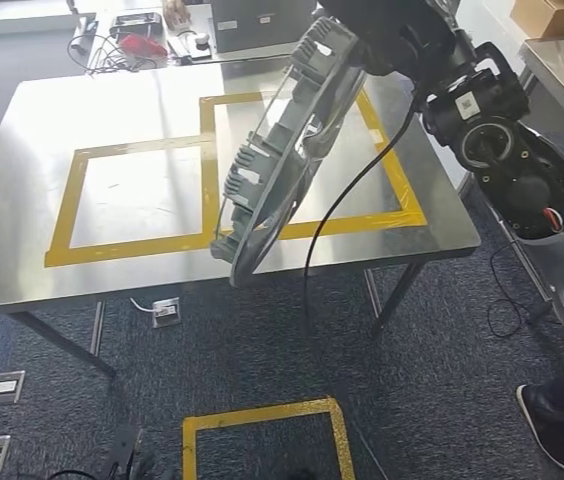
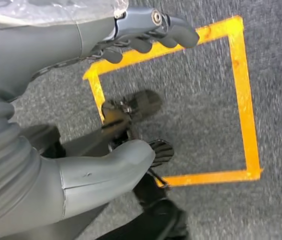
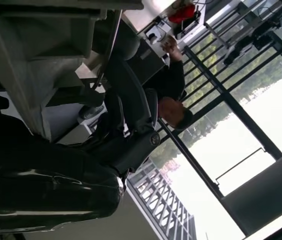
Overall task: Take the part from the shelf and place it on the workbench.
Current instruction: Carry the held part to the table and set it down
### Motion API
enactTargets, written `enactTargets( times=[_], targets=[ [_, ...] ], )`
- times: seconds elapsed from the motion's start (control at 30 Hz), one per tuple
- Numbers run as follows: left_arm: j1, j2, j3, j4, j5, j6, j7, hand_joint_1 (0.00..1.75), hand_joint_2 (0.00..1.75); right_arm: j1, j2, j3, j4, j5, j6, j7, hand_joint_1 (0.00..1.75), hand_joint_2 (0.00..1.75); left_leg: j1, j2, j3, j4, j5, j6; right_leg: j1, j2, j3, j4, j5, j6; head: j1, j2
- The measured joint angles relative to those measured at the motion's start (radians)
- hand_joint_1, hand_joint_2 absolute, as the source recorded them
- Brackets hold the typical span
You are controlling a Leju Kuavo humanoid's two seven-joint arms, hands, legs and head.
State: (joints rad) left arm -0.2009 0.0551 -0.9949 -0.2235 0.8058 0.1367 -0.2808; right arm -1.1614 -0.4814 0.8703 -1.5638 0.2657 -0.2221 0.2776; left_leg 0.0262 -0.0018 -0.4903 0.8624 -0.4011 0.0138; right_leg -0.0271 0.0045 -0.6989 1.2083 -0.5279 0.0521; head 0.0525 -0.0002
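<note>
From the head view, a steel workbench (image 1: 30,200) stands ahead, its top marked with two joined rectangles of yellow tape (image 1: 207,170). The right arm (image 1: 490,120) reaches in from the upper right. Its hand (image 1: 373,40) is dark and partly cut off by the top edge, and it grips the upper end of the part (image 1: 286,150). The part is a large grey ribbed ring with a clear centre. It hangs tilted in the air over the near right side of the workbench, with its lower end past the table's front edge. A black cable (image 1: 339,210) droops from the arm towards the floor. On the dark carpet below lies another yellow tape square (image 1: 264,425). A person's shoe (image 1: 551,425) shows at the lower right. Clutter with a red item (image 1: 142,45) sits on a separate desk behind the workbench.

From the left wrist view, the left hand (image 2: 105,95) hangs over grey carpet and holds nothing. Its thick grey thumb (image 2: 113,167) and dark fingers (image 2: 158,37) are apart, with the fingers slightly curled. Beneath it lies an orange-yellow floor square (image 2: 245,100).

From the right wrist view, the picture is turned. The right hand's dark fingers (image 3: 128,130) wrap around a pale grey edge of the part, which is seen close up. Beyond them, a person in dark clothing (image 3: 169,85) leans by a desk, in front of tall windows (image 3: 245,130).
</note>
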Motion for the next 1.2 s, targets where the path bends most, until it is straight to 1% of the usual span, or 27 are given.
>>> enactTargets(
  times=[0.03,0.1,0.13,0.17,0.2,0.23,0.33,0.37,0.4,0.47,0.5,0.53,0.57,0.63,0.67,0.7,0.73,0.8,0.87,0.9,0.97,1.0,1.03,1.07,1.13,1.17,1.2],
  targets=[
    [0.0,-0.003,0.0,0.0,-0.002,-0.005,0.003,0.0,1.75,0.002,0.0,0.003,0.003,0.002,-0.003,0.001,1.75,1.75,0.007,-0.001,0.004,0.008,-0.009,-0.008,-0.007,-0.001,0.003,-0.022,0.029,0.01,0.002,0.0],
    [0.0,-0.008,0.0,0.0,-0.01,-0.011,0.007,0.0,1.75,0.005,-0.001,0.006,0.005,0.008,-0.014,0.004,1.75,1.75,0.021,-0.003,0.008,0.034,-0.035,-0.028,-0.021,-0.005,0.049,-0.145,0.105,0.034,0.005,0.0],
    [-0.001,-0.007,0.0,0.0,-0.014,-0.013,0.008,0.0,1.75,0.007,-0.003,0.007,0.005,0.011,-0.021,0.006,1.75,1.75,0.026,-0.004,0.006,0.051,-0.048,-0.04,-0.023,-0.004,0.073,-0.198,0.125,0.042,0.01,0.0],
    [-0.001,-0.005,-0.001,0.001,-0.016,-0.012,0.009,0.0,1.75,0.011,-0.006,0.007,0.003,0.013,-0.027,0.008,1.75,1.75,0.027,-0.005,0.002,0.064,-0.057,-0.05,-0.023,-0.001,0.087,-0.228,0.128,0.039,0.013,0.0],
    [-0.001,-0.003,-0.002,0.001,-0.017,-0.012,0.01,0.0,1.75,0.018,-0.008,0.006,0.001,0.014,-0.031,0.011,1.75,1.75,0.026,-0.005,0.0,0.071,-0.062,-0.057,-0.02,0.003,0.092,-0.234,0.118,0.031,0.011,0.0],
    [0.001,-0.001,-0.002,0.001,-0.017,-0.01,0.01,0.0,1.75,0.026,-0.009,0.006,-0.001,0.014,-0.035,0.013,1.75,1.75,0.025,-0.005,0.0,0.073,-0.061,-0.062,-0.017,0.006,0.095,-0.234,0.113,0.017,0.007,0.0],
    [0.005,0.006,-0.004,0.001,-0.006,0.001,-0.001,0.0,1.75,0.039,-0.01,0.004,-0.004,0.014,-0.038,0.008,1.75,1.75,0.028,-0.003,0.002,0.087,-0.065,-0.066,-0.015,0.009,0.115,-0.246,0.106,-0.013,-0.011,0.0],
    [0.005,0.01,-0.004,0.001,0.0,0.005,-0.007,0.0,1.75,0.036,-0.01,0.003,-0.005,0.014,-0.039,0.003,1.75,1.75,0.027,-0.002,-0.019,0.128,-0.081,-0.065,-0.015,0.009,0.124,-0.251,0.103,-0.021,-0.016,0.0],
    [0.004,0.014,-0.004,0.001,0.006,0.008,-0.011,0.0,1.75,0.033,-0.009,0.002,-0.006,0.014,-0.039,-0.004,1.75,1.75,0.025,-0.001,-0.055,0.193,-0.103,-0.064,-0.015,0.009,0.131,-0.256,0.1,-0.028,-0.021,0.0],
    [0.006,0.021,-0.004,0.001,0.018,0.014,-0.016,0.0,1.75,0.031,-0.004,0.006,-0.004,0.014,-0.039,-0.016,1.75,1.75,0.018,-0.001,-0.151,0.342,-0.14,-0.059,-0.011,0.009,0.145,-0.264,0.094,-0.036,-0.028,0.0],
    [0.009,0.022,-0.003,0.001,0.024,0.016,-0.018,0.0,1.75,0.031,0.001,0.009,-0.001,0.014,-0.039,-0.022,1.75,1.75,0.015,-0.001,-0.189,0.386,-0.139,-0.056,-0.009,0.009,0.153,-0.267,0.09,-0.039,-0.03,0.0],
    [0.012,0.023,-0.003,0.001,0.028,0.018,-0.019,0.0,1.75,0.031,0.006,0.013,0.001,0.014,-0.039,-0.028,1.75,1.75,0.012,-0.001,-0.209,0.39,-0.116,-0.051,-0.007,0.01,0.161,-0.268,0.084,-0.04,-0.03,0.0],
    [0.013,0.023,-0.002,0.001,0.031,0.02,-0.021,0.0,1.75,0.03,0.011,0.015,0.003,0.014,-0.04,-0.033,1.75,1.75,0.01,-0.001,-0.21,0.355,-0.076,-0.045,-0.006,0.011,0.169,-0.268,0.078,-0.041,-0.03,0.0],
    [0.014,0.023,-0.002,0.001,0.036,0.022,-0.024,0.0,1.75,0.026,0.02,0.017,0.006,0.013,-0.041,-0.04,1.75,1.75,0.005,-0.002,-0.175,0.223,0.019,-0.032,-0.006,0.011,0.184,-0.268,0.064,-0.036,-0.031,0.0],
    [0.014,0.023,-0.001,0.001,0.037,0.023,-0.025,0.0,1.75,0.022,0.022,0.017,0.008,0.013,-0.042,-0.042,1.75,1.75,0.002,-0.002,-0.158,0.167,0.046,-0.028,-0.004,0.012,0.186,-0.267,0.059,-0.031,-0.031,0.0],
    [0.015,0.023,-0.001,0.001,0.038,0.024,-0.026,0.0,1.75,0.018,0.024,0.018,0.009,0.012,-0.043,-0.043,1.75,1.75,-0.001,-0.002,-0.145,0.127,0.052,-0.026,-0.001,0.013,0.185,-0.267,0.056,-0.026,-0.031,0.0],
    [0.015,0.022,-0.001,0.001,0.038,0.025,-0.027,0.0,1.75,0.014,0.025,0.018,0.01,0.011,-0.044,-0.043,1.75,1.75,-0.004,-0.003,-0.139,0.111,0.044,-0.025,0.0,0.013,0.182,-0.267,0.053,-0.02,-0.029,0.0],
    [0.016,0.022,0.0,0.001,0.037,0.027,-0.028,0.0,1.75,0.011,0.026,0.017,0.009,0.007,-0.046,-0.036,1.75,1.75,-0.006,-0.004,-0.133,0.096,0.028,-0.021,-0.002,0.012,0.18,-0.269,0.048,-0.009,-0.025,0.0],
    [0.017,0.023,0.0,0.001,0.036,0.029,-0.028,0.0,1.75,0.01,0.026,0.016,0.006,0.003,-0.048,-0.025,1.75,1.75,-0.004,-0.005,-0.124,0.09,0.023,-0.012,-0.004,0.006,0.167,-0.233,0.021,-0.001,-0.019,0.0],
    [0.017,0.023,0.0,0.001,0.034,0.03,-0.027,0.0,1.75,0.009,0.025,0.016,0.004,0.002,-0.049,-0.019,1.75,1.75,-0.004,-0.006,-0.118,0.086,0.021,-0.007,-0.003,0.004,0.144,-0.182,-0.006,-0.001,-0.014,0.0],
    [0.019,0.024,0.0,0.001,0.032,0.031,-0.027,0.0,1.75,0.011,0.025,0.017,0.001,0.0,-0.051,-0.008,1.75,1.75,-0.009,-0.006,-0.109,0.086,0.013,0.003,0.001,0.002,0.068,-0.033,-0.065,-0.003,-0.001,0.0],
    [0.021,0.024,0.0,0.001,0.031,0.031,-0.026,0.0,1.75,0.013,0.025,0.017,0.0,-0.002,-0.051,-0.004,1.75,1.75,-0.011,-0.006,-0.104,0.086,0.009,0.006,0.002,0.002,0.031,0.027,-0.077,-0.004,0.003,0.0],
    [0.024,0.023,0.0,0.001,0.031,0.031,-0.026,0.0,1.75,0.015,0.025,0.018,0.0,-0.003,-0.051,-0.001,1.75,1.75,-0.013,-0.006,-0.097,0.087,0.004,0.007,0.004,0.002,0.009,0.053,-0.069,-0.005,0.007,0.0],
    [0.025,0.023,0.0,0.001,0.031,0.031,-0.025,0.0,1.75,0.017,0.024,0.018,-0.001,-0.004,-0.051,0.001,1.75,1.75,-0.015,-0.006,-0.089,0.088,-0.003,0.007,0.005,0.002,0.005,0.036,-0.037,-0.007,0.009,0.0],
    [0.027,0.023,0.0,0.001,0.031,0.031,-0.024,0.0,1.75,0.016,0.024,0.016,-0.005,-0.005,-0.051,0.002,1.75,1.75,-0.016,-0.007,-0.072,0.093,-0.019,0.003,0.007,0.001,0.044,-0.092,0.06,-0.013,0.016,0.0],
    [0.027,0.023,0.0,0.001,0.031,0.031,-0.023,0.0,1.75,0.014,0.024,0.015,-0.008,-0.005,-0.052,0.002,1.75,1.75,-0.018,-0.007,-0.066,0.096,-0.026,0.0,0.01,0.001,0.068,-0.156,0.096,-0.017,0.018,0.0],
    [0.027,0.023,0.0,0.001,0.031,0.031,-0.023,0.0,1.75,0.012,0.024,0.015,-0.01,-0.005,-0.052,0.002,1.75,1.75,-0.019,-0.007,-0.064,0.099,-0.031,-0.003,0.013,0.001,0.088,-0.205,0.113,-0.021,0.019,0.0]
  ],
)
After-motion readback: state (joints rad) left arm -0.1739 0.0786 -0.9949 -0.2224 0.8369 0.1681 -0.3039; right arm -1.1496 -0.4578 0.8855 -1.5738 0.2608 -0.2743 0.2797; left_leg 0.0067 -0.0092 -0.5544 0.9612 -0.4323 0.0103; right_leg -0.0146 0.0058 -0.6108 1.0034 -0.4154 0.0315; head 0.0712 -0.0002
